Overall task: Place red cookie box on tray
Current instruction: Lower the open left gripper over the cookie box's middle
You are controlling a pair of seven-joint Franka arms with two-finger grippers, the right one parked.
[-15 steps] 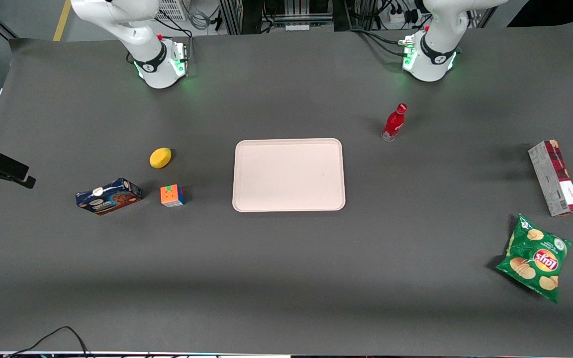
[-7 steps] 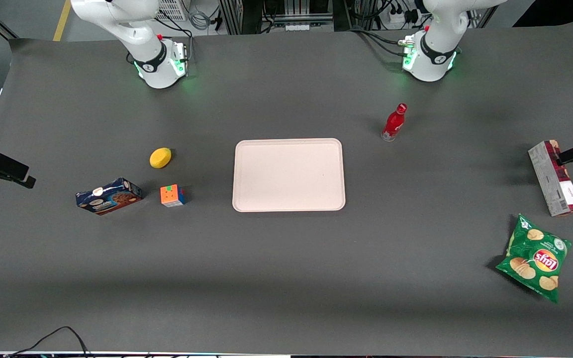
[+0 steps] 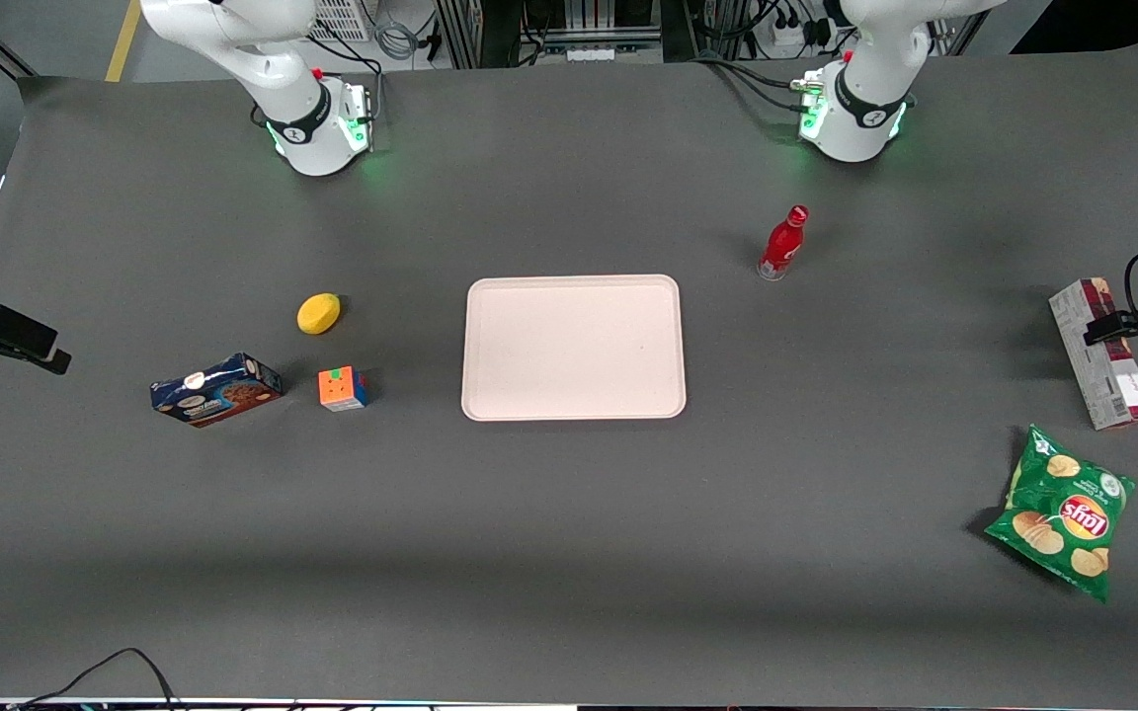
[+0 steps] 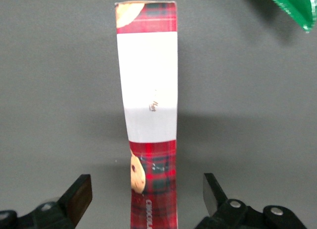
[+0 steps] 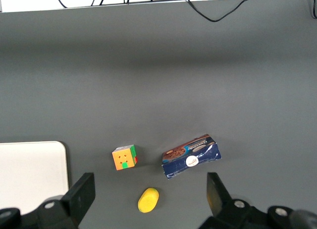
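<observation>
Here the box [image 3: 1102, 354] is found standing on its long narrow side on the bare table [image 3: 569, 513], close to the table edge at the working arm's end and well apart from the tray [image 3: 574, 348]. Open mat is left on every side of it: a wide clear stretch is seen between it and the tray, broken only by the bottle [image 3: 783, 244], which stands upright farther from the front camera than the tray. The chip bag [image 3: 1063, 512] lies nearer to the front camera than the box and is not touching it.

The long axis of the box runs roughly toward and away from the front camera, slightly slanted, with the white-banded end nearer that camera. In the wrist view the box [image 4: 148, 110] is seen lengthwise, running straight out between the fingers.

Its top face is dark red plaid with a broad white label band and cookie pictures at the ends; a grey-white printed side is shown in the front view.

The gripper [image 4: 147, 201] is held above the end of the box farther from the front camera, released, with its fingers [image 4: 79, 194] spread wide to either side of the box and not touching it. In the front view the gripper [image 3: 1112, 328] is seen over that same end.
</observation>
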